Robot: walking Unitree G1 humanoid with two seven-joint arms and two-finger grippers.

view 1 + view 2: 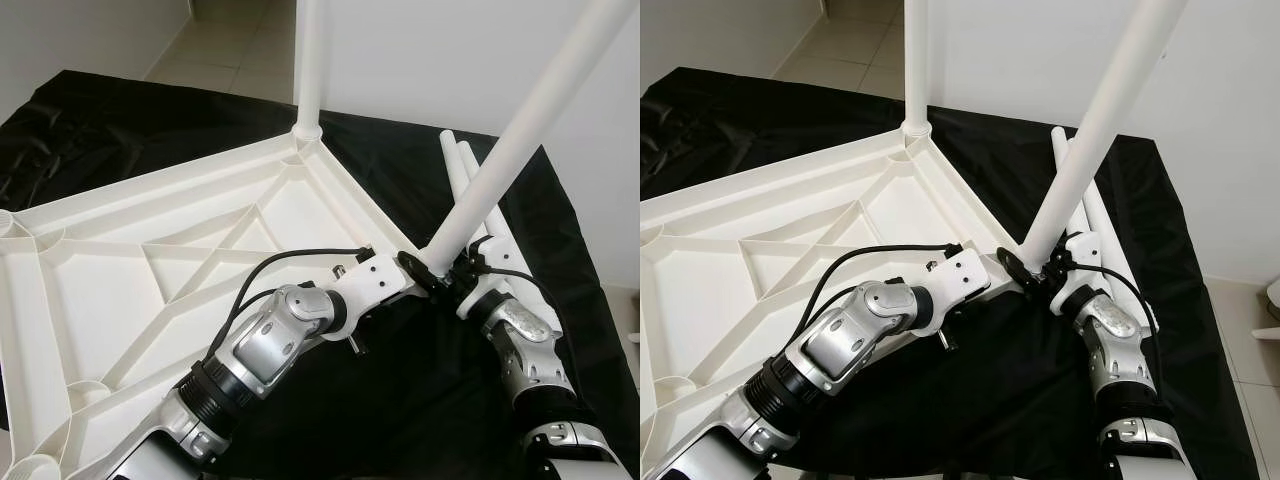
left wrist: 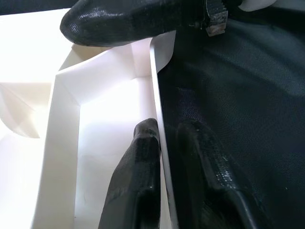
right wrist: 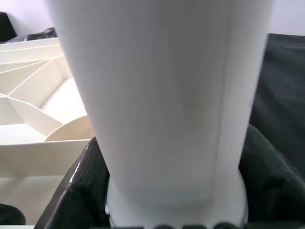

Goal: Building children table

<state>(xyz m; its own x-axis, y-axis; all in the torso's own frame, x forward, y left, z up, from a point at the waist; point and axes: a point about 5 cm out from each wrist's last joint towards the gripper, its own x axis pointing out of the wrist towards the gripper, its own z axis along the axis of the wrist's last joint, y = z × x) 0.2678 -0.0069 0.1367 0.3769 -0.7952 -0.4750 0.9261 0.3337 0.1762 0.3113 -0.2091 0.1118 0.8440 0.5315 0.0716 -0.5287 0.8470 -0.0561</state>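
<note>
Steadying tabletop: upturned white tabletop [image 1: 120, 290] lies on black cloth [image 1: 420, 400]; left gripper [image 2: 162, 143] pinches its near-right rim.
Leg: right gripper [image 1: 452, 272] clasps tilted leg [image 1: 520, 140], seating it in the corner.
Far leg [image 1: 309, 60]: upright.

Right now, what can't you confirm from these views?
- Whether the tilted leg is seated in its corner socket: eye views, right hand and left wrist cover it.
- Top of the upright leg: cut off by the frame edge.
- Tabletop near corners: cut off.

White tabletop [image 1: 150, 290] upside down, 1 leg [image 1: 308, 65] upright, another [image 1: 520, 140] tilted
</note>
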